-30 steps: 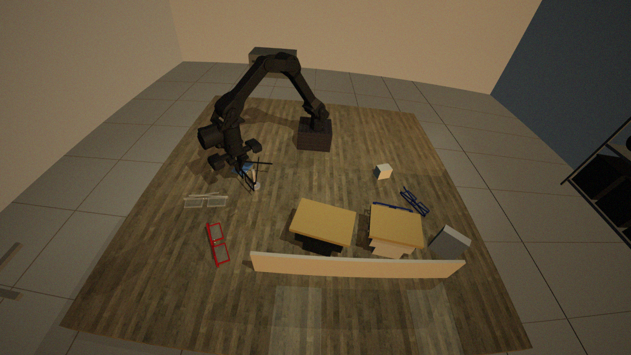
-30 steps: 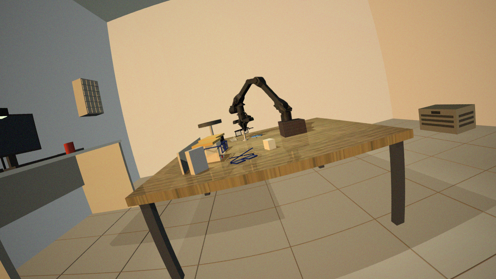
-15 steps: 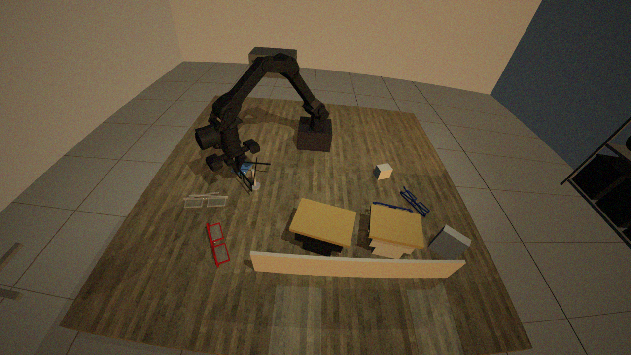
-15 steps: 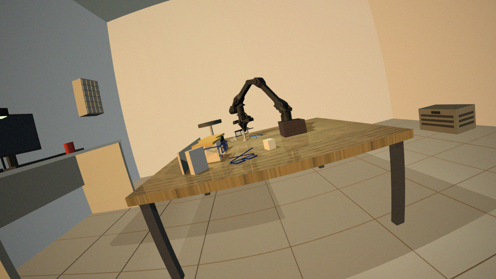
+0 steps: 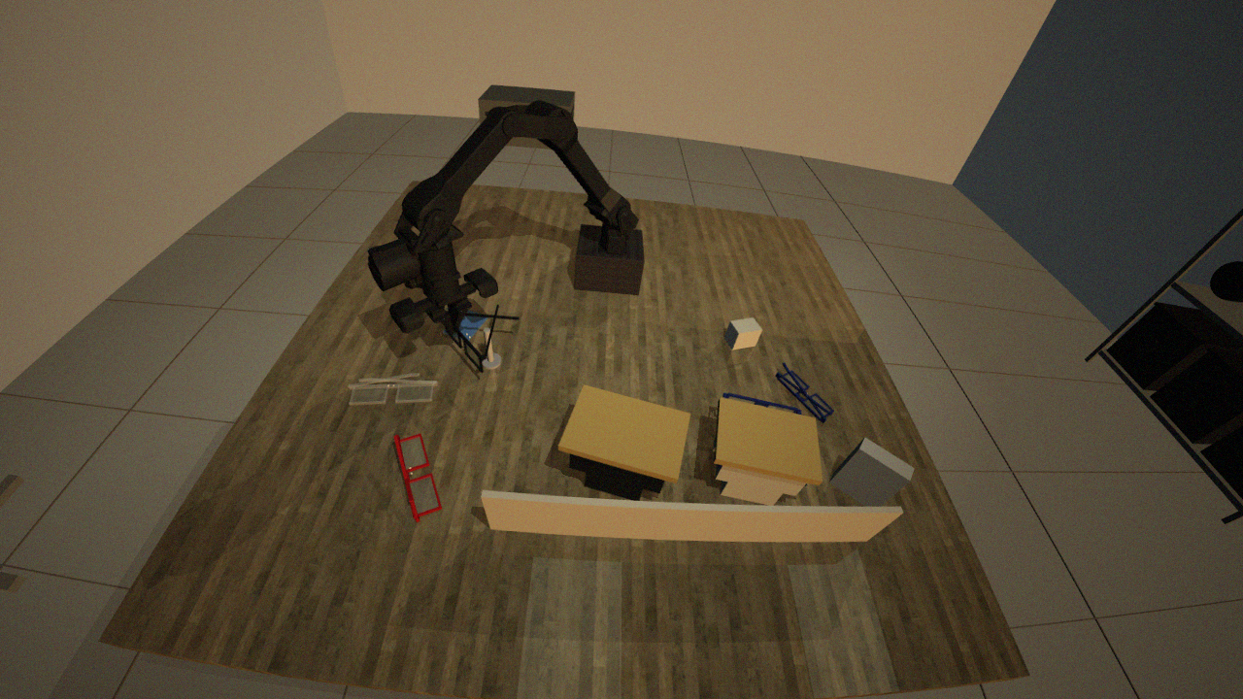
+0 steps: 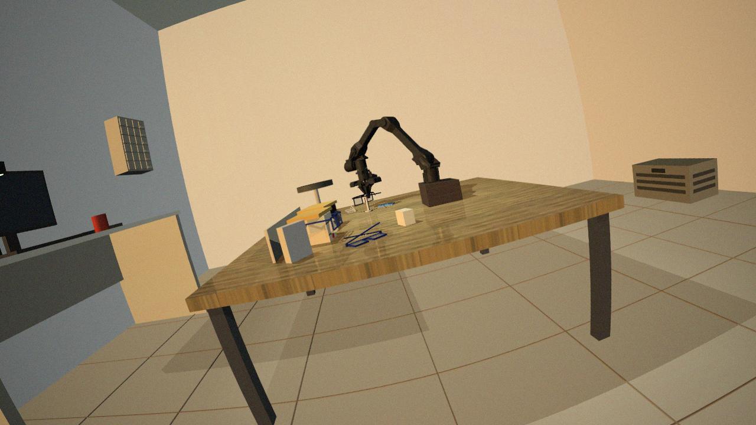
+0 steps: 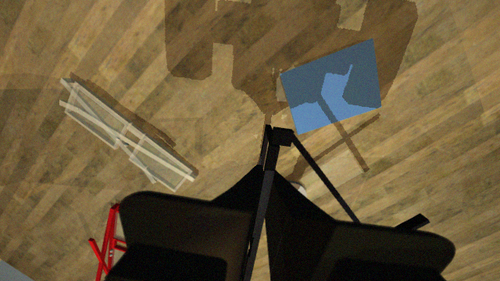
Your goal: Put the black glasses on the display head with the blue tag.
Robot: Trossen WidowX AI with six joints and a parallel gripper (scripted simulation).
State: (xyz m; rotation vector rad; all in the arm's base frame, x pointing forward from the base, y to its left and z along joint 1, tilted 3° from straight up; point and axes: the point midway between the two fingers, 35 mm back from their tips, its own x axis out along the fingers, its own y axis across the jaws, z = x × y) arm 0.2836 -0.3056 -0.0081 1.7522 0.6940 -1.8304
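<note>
Top view: wide gap btwn the thin white post (image 5: 488, 344) (image 6: 367, 204) (image 7: 300, 188), nr the gripper (image 5: 457, 324) (image 6: 368, 196) (image 7: 262, 171), & the small white cube (image 5: 744, 334) (image 6: 405, 217). Narrow slot btwn the L yellow-topped block (image 5: 625, 432) (image 6: 323, 205) & R yellow-topped block (image 5: 769, 439) (image 6: 307, 216). A long upright panel (image 5: 678, 519) (image 6: 273, 245) bars their side nearest the pic's bottom; a grey block (image 5: 871, 474) (image 6: 297, 242) crowds the R end. Another gap lies btwn the red glasses (image 5: 409, 472) (image 7: 112, 224) & L block.

From my station, I can't read any lettering, number, brand or sign in any of the three views.
</note>
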